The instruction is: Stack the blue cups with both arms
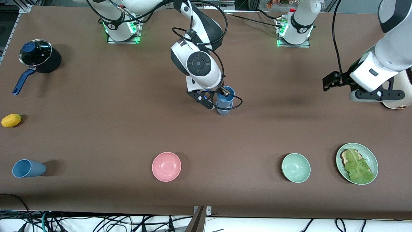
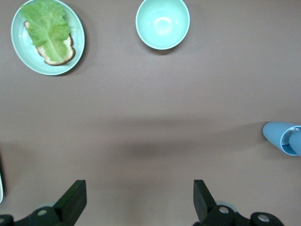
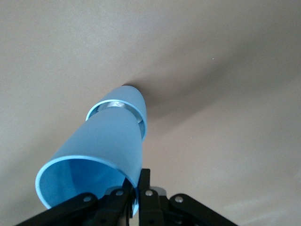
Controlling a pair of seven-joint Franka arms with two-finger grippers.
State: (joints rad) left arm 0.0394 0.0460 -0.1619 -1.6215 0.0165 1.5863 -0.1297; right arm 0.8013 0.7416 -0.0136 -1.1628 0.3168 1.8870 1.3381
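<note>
Right wrist view shows right tool [image 3: 134,195] clamped on upper cup's [image 3: 101,150] rim, lower cup [image 3: 127,99] mostly hidden, seemingly nested.

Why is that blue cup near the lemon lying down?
Why, I cannot tell. The cup is tipped on its side, its open mouth facing the right arm's end of the table.

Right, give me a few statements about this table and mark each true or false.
1. The right gripper grips a blue cup that sits in a second cup. True.
2. The left gripper is shut on the green bowl. False: it is open over the table, apart from that bowl.
3. A third cup lies on its side at the right arm's end. True.
4. The lemon is in the pink bowl. False: it lies on the table, farther from the front camera.
</note>
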